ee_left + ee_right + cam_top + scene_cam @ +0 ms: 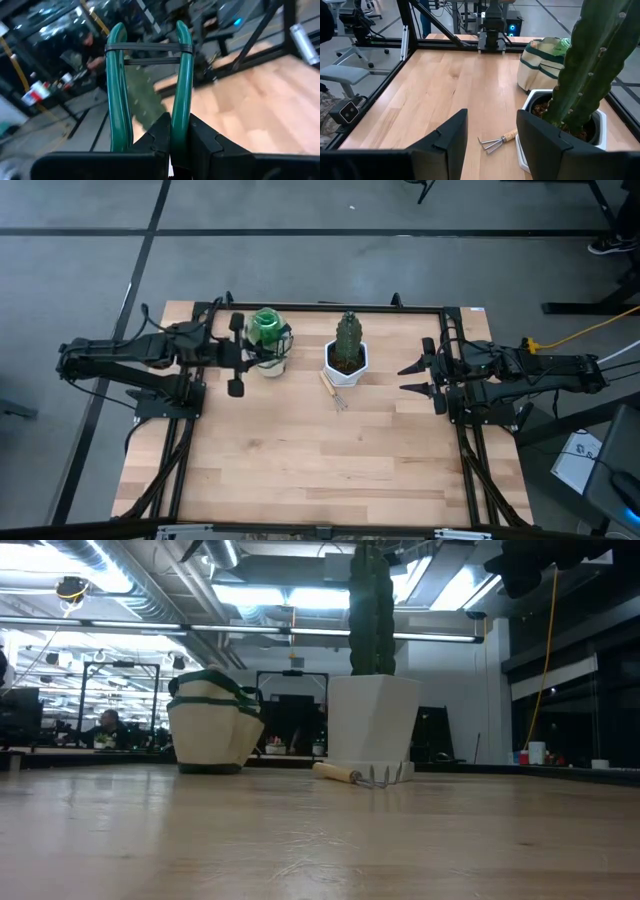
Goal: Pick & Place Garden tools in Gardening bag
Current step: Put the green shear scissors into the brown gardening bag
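Resting on the bench just in front of the white plant pot, the hand fork is the only tool seen outside the bag and the grippers. The fork looks light and stiff, with a thin wooden handle and small metal tines; grasp it across the handle, mid-length, since its end lies close to the pot. The right gripper waits beside the pot, fingers spread wide and empty. The left gripper sits at the bag with fingers closed on a green-handled tool. The bag is soft canvas and will likely sag.
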Available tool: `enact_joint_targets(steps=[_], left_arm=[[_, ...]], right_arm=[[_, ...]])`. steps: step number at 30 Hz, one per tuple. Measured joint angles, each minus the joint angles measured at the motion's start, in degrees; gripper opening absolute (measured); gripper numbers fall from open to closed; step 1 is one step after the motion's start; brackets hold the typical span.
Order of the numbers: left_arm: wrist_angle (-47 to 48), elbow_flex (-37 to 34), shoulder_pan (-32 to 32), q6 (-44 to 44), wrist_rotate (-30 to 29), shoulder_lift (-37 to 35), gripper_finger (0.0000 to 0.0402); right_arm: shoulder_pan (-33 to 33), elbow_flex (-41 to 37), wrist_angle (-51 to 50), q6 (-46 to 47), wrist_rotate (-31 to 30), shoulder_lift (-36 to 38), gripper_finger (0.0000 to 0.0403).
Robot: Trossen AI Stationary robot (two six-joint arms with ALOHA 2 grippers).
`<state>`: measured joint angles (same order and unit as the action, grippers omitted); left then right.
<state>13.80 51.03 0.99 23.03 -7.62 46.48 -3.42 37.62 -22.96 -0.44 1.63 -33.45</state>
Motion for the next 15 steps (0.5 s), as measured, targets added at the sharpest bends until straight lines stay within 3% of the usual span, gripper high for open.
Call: enact_joint_targets(steps=[7,15], left_arm=[[-3.4,-1.0,2.4,0.9,5.2,0.4,0.0032],[-26.1,-16.7,10.5,-3.2,12.5,-5.2,0.0032]], right_arm=[[0.0,0.0,0.0,0.0,0.0,0.0,0.0172],[0.0,0.0,0.0,0.0,0.0,0.0,0.0172]])
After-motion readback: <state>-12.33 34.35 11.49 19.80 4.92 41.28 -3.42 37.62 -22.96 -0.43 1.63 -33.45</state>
